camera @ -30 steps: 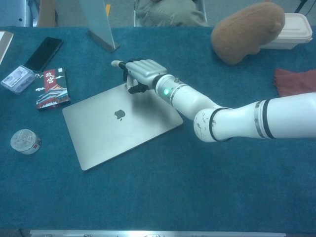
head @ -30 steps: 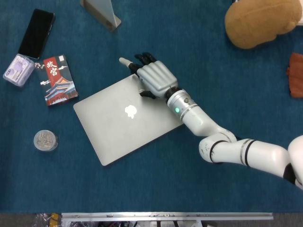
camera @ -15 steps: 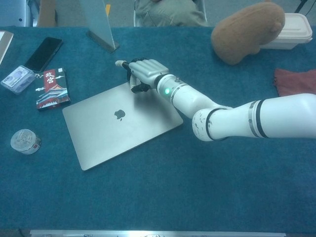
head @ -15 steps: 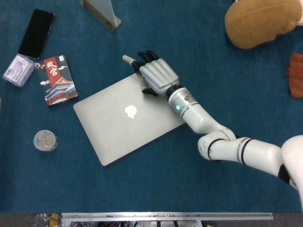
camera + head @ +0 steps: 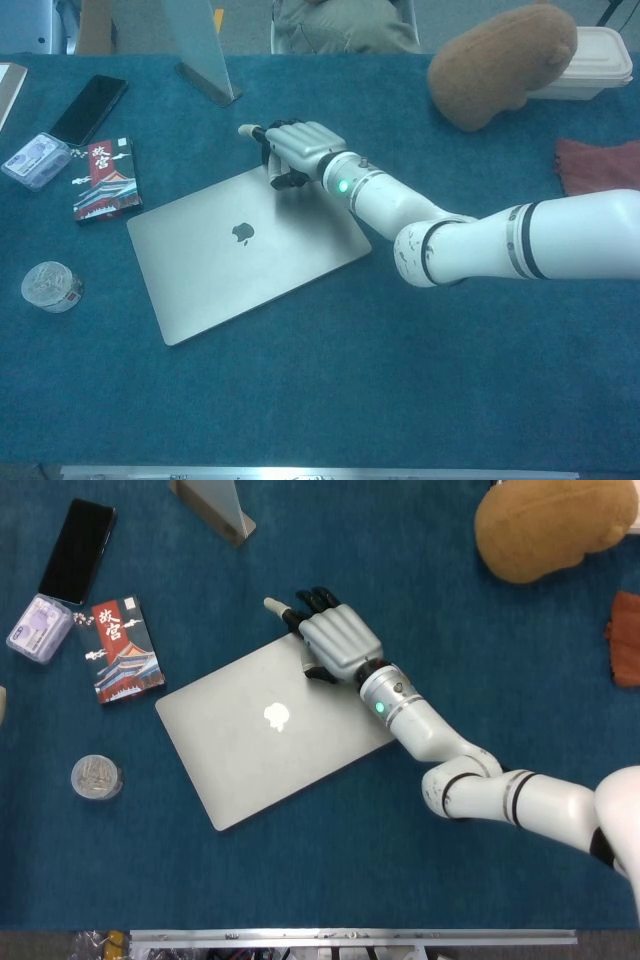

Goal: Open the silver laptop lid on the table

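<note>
The silver laptop (image 5: 265, 730) (image 5: 240, 250) lies flat and closed on the blue table, turned at an angle, logo up. My right hand (image 5: 335, 640) (image 5: 300, 148) sits palm down at the laptop's far right corner. Its dark fingertips (image 5: 312, 600) bend over the far edge onto the cloth, and one pale finger points left. The thumb lies on the lid near the corner. Whether any finger is under the lid's edge is hidden. Only a fingertip of my left hand shows, at the head view's left edge.
A card box (image 5: 122, 650), a phone (image 5: 77, 550) and a small clear case (image 5: 38, 628) lie at the far left. A round tin (image 5: 96, 777) sits left of the laptop. A brown plush (image 5: 550, 525), a red cloth (image 5: 625, 640) and a stand (image 5: 215, 505) are at the back.
My right hand has slid a little to the right and away along the laptop's far corner. The laptop has stayed flat and in place.
</note>
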Motion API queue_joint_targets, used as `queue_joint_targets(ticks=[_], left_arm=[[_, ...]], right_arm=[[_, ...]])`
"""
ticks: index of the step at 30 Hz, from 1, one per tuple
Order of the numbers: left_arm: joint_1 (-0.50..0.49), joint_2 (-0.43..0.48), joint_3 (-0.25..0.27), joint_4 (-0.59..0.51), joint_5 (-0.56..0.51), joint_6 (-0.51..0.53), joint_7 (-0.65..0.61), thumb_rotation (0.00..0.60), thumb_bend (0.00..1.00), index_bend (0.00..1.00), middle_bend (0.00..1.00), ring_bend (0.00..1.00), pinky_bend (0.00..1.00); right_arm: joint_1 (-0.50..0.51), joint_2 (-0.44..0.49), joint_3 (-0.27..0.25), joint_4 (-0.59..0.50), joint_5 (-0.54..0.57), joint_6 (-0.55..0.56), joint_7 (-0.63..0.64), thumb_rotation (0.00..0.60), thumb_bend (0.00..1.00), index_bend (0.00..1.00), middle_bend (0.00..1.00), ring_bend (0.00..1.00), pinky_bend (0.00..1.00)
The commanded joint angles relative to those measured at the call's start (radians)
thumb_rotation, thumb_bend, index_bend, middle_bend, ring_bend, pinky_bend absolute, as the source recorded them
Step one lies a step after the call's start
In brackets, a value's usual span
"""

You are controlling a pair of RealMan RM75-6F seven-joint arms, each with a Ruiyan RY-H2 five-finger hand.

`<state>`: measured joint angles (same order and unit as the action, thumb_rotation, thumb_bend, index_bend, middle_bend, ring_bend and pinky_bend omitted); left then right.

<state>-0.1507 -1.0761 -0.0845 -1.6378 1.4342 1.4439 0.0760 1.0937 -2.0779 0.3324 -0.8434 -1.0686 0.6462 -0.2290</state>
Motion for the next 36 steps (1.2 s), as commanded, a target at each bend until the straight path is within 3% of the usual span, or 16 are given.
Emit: queue_joint_targets(ticks=[1,15,26,36], left_arm=[[-0.001,-0.001,0.001,-0.001,0.004,0.001,0.002,0.052,0.31,0.08,0.00,0.00,0.00],[-0.005,-0.006,0.005,-0.013,0.018,0.001,0.019,0.049,0.31,0.08,0.00,0.00,0.00],[-0.009,-0.001,0.002,-0.017,0.008,-0.007,0.022,0.049,0.31,0.08,0.00,0.00,0.00],[-0.010,-0.006,0.006,-0.008,0.014,-0.008,0.016,0.050,0.31,0.08,0.00,0.00,0.00]], right_arm=[[-0.013,0.019,-0.011,-0.028,0.000,0.010,-0.014,0.431,0.87,0.00,0.34,0.00,0.03],[-0.077,0.117,-0.044,-0.171,0.051,0.047,-0.077,0.417,0.87,0.00,0.34,0.00,0.03],[-0.043,0.082,-0.022,-0.089,0.050,0.026,-0.033,0.410,0.87,0.00,0.34,0.00,0.03],[-0.046,0.076,-0.044,-0.068,0.027,0.018,-0.020,0.410,0.87,0.00,0.34,0.00,0.03]])
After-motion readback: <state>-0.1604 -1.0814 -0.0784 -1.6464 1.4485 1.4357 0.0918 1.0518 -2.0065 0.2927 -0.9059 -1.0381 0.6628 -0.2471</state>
